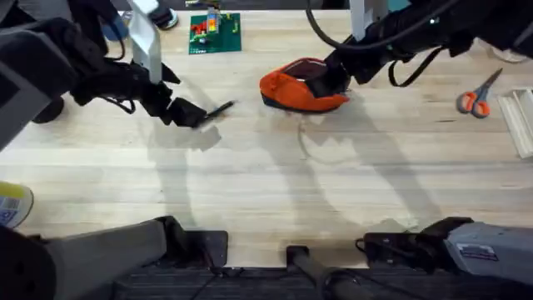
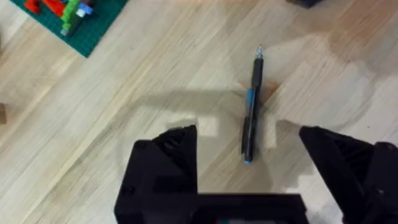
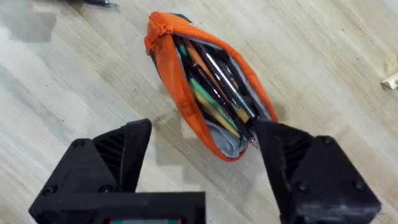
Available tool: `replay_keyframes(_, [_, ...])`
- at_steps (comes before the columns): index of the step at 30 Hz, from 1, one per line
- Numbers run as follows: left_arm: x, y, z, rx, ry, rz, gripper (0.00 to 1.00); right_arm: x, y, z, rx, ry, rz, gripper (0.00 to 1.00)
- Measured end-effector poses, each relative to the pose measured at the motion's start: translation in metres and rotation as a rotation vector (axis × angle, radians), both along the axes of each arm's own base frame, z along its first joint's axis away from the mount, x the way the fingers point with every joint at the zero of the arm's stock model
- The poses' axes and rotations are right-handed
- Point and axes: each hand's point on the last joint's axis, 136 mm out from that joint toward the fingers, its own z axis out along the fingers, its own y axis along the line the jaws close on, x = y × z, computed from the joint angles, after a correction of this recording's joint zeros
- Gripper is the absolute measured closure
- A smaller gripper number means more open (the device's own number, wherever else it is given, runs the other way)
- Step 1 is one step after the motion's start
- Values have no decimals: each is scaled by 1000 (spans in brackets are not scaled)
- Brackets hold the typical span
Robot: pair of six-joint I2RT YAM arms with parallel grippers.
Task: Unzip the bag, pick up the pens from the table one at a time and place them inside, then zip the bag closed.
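Observation:
The orange bag (image 1: pixel 291 90) lies unzipped on the table (image 1: pixel 275 183) at centre back; in the right wrist view the bag (image 3: pixel 186 106) gapes, with several pens inside. My right gripper (image 1: pixel 330 81) hovers over its right end, open (image 3: pixel 199 158), both fingers well above the bag. A black pen (image 1: pixel 219 109) lies on the wood to the left of the bag. My left gripper (image 1: pixel 193 114) is at that pen's left end, and the pen (image 2: pixel 251 106) lies untouched below its open fingers (image 2: pixel 168 155).
A green brick baseplate (image 1: pixel 215 33) with small bricks sits at the back, left of the bag. Orange-handled scissors (image 1: pixel 477 97) and a white object (image 1: pixel 523 121) lie at the far right. A yellow-and-blue item (image 1: pixel 12 205) is at the left edge.

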Motion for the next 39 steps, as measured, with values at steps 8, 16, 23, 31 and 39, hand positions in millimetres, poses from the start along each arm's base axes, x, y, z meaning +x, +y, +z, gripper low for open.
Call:
replay_keyframes(8, [1,-12,-28,73,76,-55,7,0,0,0,0,0,0,6])
replay_keyframes(16, [0,-20,-60,150,164,-101,7,0,0,0,0,0,0,5])
replay_keyframes(23, [0,-21,-79,170,209,-113,7,0,0,0,0,0,0,4])
replay_keyframes(31, [3,-21,-80,162,214,-115,7,0,0,0,0,1,0,4])
replay_keyframes(39, [3,-22,-80,160,218,-116,7,0,0,0,0,1,0,5])
